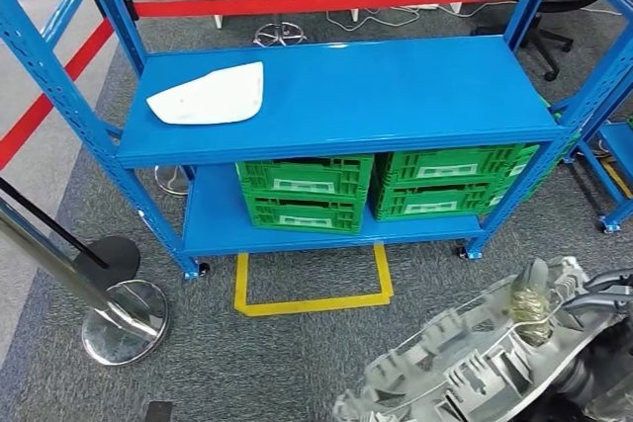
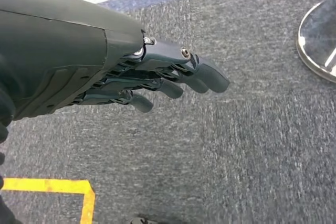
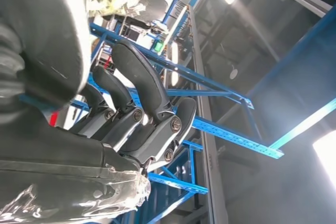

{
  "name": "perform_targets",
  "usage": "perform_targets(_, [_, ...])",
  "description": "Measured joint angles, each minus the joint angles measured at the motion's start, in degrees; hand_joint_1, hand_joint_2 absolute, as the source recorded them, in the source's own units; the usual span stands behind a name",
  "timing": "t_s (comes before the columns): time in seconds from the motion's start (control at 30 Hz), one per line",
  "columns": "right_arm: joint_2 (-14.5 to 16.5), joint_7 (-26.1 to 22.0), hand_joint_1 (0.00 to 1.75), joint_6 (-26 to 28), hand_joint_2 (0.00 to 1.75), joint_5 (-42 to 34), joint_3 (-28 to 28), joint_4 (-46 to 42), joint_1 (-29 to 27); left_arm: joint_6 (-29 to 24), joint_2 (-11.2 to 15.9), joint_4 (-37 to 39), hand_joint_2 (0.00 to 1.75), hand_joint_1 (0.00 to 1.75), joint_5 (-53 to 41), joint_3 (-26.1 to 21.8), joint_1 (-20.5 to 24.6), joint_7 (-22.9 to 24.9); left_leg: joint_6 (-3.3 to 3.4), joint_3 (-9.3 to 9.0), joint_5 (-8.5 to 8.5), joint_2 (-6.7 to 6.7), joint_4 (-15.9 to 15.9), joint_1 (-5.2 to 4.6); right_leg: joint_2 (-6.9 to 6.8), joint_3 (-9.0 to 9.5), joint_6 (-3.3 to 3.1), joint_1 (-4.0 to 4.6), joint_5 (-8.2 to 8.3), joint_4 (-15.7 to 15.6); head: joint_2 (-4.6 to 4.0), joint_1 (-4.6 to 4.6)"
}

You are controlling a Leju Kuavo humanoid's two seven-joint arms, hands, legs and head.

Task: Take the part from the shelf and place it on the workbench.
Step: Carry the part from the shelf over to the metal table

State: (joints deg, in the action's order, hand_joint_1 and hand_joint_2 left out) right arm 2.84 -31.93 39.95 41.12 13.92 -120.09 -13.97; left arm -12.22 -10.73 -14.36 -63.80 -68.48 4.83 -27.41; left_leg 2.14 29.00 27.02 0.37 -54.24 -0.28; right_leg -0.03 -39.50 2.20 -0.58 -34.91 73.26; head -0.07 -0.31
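Low in the head view, the silver part (image 1: 478,363) is sitting in the right hand (image 1: 597,298), while the left hand (image 2: 158,74) is hanging empty with fingers loosely apart, and the right hand's fingers (image 3: 134,93) are curling around the casting, so carrying it level seems wise.

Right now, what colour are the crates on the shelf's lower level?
Green crates with pale labels, under the blue shelf; the head view shows them best.
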Motion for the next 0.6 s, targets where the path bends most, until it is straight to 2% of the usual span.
perform_targets(0.03, [0.0, 0.0, 1.75, 0.0, 1.75, -0.01, 0.0, 0.0, -0.04, 0.01, -0.04, 0.0, 1.75, 0.0, 0.0, 0.0, -0.01, 0.0, -0.08, 0.02, 0.05, -0.03, -0.2, 0.03, -0.02, 0.76, 0.13, -0.1, 1.27, -1.3, 0.0, 0.01])
perform_targets(0.1, [0.0, 0.0, 1.75, 0.0, 1.75, 0.0, 0.0, -0.01, -0.05, 0.01, -0.12, 0.0, 1.75, 0.0, 0.0, 0.0, 0.0, -0.01, -0.5, 0.07, 0.41, -0.13, -0.82, 0.1, -0.08, 4.69, 0.33, -0.32, 4.94, -8.76, 0.0, 0.02])
perform_targets(0.13, [0.0, 0.01, 1.75, 0.0, 1.75, -0.01, 0.0, -0.02, -0.04, 0.0, -0.12, 0.0, 1.75, 0.0, 0.0, 0.0, 0.04, -0.01, -0.82, 0.31, 0.68, -0.18, -1.38, 0.0, -0.06, 6.58, 0.28, -0.39, 5.97, -12.36, 0.0, 0.09])
perform_targets(0.17, [0.0, 0.07, 1.75, 0.0, 1.75, -0.1, 0.0, -0.05, -0.05, 0.0, -0.1, 0.0, 1.75, 0.0, 0.0, 0.0, 0.06, -0.01, -1.12, 0.63, 0.86, -0.21, -1.87, -0.13, -0.01, 7.7, 0.1, -0.42, 6.35, -14.54, 0.0, 0.09])
perform_targets(0.27, [0.0, 0.82, 1.75, 0.0, 1.75, -1.2, -0.01, -0.13, -0.11, 0.01, -0.01, 0.0, 1.75, 0.0, 0.0, 0.0, 0.07, -0.02, -1.65, 1.45, 1.0, -0.21, -2.66, -0.38, 0.19, 7.77, -0.76, -0.41, 6.15, -15.15, 0.0, -0.15])
perform_targets(0.33, [0.0, 1.42, 1.75, 0.0, 1.75, -2.22, -0.01, -0.14, -0.06, 0.01, 0.04, 0.0, 1.75, 0.0, 0.03, 0.0, 0.09, -0.03, -2.15, 2.04, 2.25, -0.24, -4.1, -0.28, 0.11, 7.65, -1.33, -0.61, 6.29, -15.18, 0.0, -0.36])
perform_targets(0.37, [0.0, 1.65, 1.75, 0.0, 1.75, -2.62, 0.0, -0.14, -0.02, 0.0, 0.07, 0.0, 1.75, 0.0, 0.05, 0.0, 0.1, -0.04, -2.48, 2.98, 3.76, -0.26, -6.32, -0.16, 0.03, 7.61, -1.62, -0.72, 6.37, -15.23, 0.0, -0.48])
perform_targets(0.43, [0.0, 1.99, 1.75, 0.0, 1.75, -3.02, -0.01, -0.15, 0.0, -0.01, 0.03, 0.0, 1.75, 0.0, 0.1, 0.0, 0.05, -0.04, -3.02, 6.29, 7.57, -0.27, -13.76, 0.15, -0.07, 7.41, -1.95, -0.66, 6.45, -15.22, 0.0, -0.69])
perform_targets(0.47, [0.0, 2.08, 1.75, 0.0, 1.75, -3.06, -0.02, -0.15, 0.01, -0.01, 0.0, 0.0, 1.75, 0.0, 0.12, -0.01, -0.01, -0.04, -3.13, 7.88, 8.82, -0.27, -17.2, 0.27, -0.08, 7.32, -1.99, -0.62, 6.48, -15.21, 0.0, -0.68])
perform_targets(0.5, [0.0, 2.16, 1.75, 0.0, 1.75, -3.18, -0.04, -0.15, 0.01, 0.0, -0.03, 0.0, 1.75, 0.0, 0.14, -0.01, -0.08, -0.04, -3.13, 8.76, 9.02, -0.27, -19.08, 0.33, -0.07, 7.27, -2.02, -0.58, 6.5, -15.2, 0.0, -0.69])
perform_targets(0.53, [0.0, 2.2, 1.75, 0.0, 1.75, -3.44, -0.05, -0.15, 0.02, 0.01, -0.04, 0.0, 1.75, 0.0, 0.15, -0.01, -0.11, -0.04, -3.03, 8.62, 8.05, -0.29, -18.76, 0.35, 0.12, 7.29, -2.02, -0.54, 6.52, -15.2, 0.0, -0.69])
perform_targets(0.57, [0.0, 2.18, 1.75, 0.0, 1.75, -3.86, -0.05, -0.16, 0.05, 0.0, -0.05, 0.0, 1.75, 0.0, 0.15, -0.02, -0.13, -0.04, -2.78, 7.44, 6.08, -0.47, -16.22, 0.34, 0.35, 7.36, -2.02, -0.5, 6.53, -15.2, 0.0, -0.69])
perform_targets(0.6, [0.01, 2.14, 1.75, 0.0, 1.75, -4.36, -0.05, -0.18, 0.1, -0.01, -0.03, 0.0, 1.75, 0.0, 0.15, -0.02, -0.14, -0.04, -2.39, 5.64, 3.76, -1.14, -12.35, 0.31, 0.63, 7.42, -1.98, -0.51, 6.55, -15.22, 0.0, -0.7])
